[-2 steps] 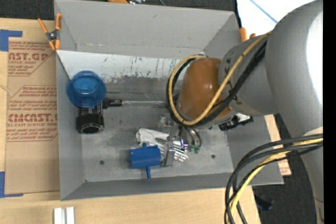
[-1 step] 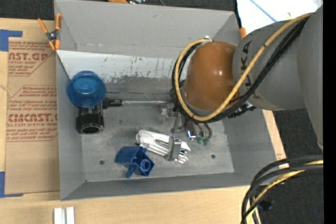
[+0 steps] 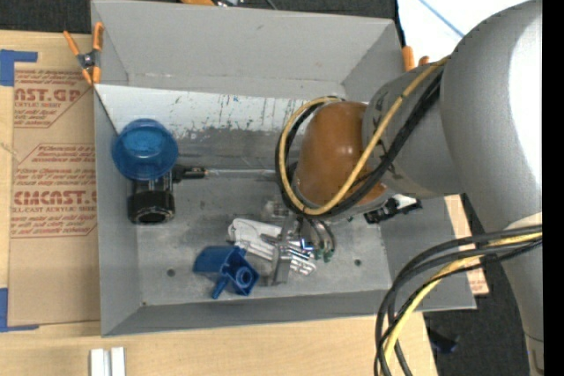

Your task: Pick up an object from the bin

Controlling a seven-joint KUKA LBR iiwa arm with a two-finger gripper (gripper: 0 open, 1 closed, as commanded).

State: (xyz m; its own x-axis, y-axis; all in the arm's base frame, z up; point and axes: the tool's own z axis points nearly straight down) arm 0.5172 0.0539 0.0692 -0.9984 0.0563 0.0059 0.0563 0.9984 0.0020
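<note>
The arm is in from the right, its orange cover low over the middle of the grey bin, yellow and black cables looped round it. The tool is right down at the bin floor, towards the near wall and a little right of centre. It sits on the right end of a white crumpled-looking piece, touching or just over it. Whether the tool is released or clenched, I cannot tell, as its metal end blends with the clutter there. Just beside the white piece, on its near-left side, lies a blue plastic piece with a short tube end, touching or almost touching it. Well apart, at the bin's left side, 2 more things sit together: a blue dome and, right against its near side, a black cylinder. A thin rod runs from them across the floor towards the arm.
</note>
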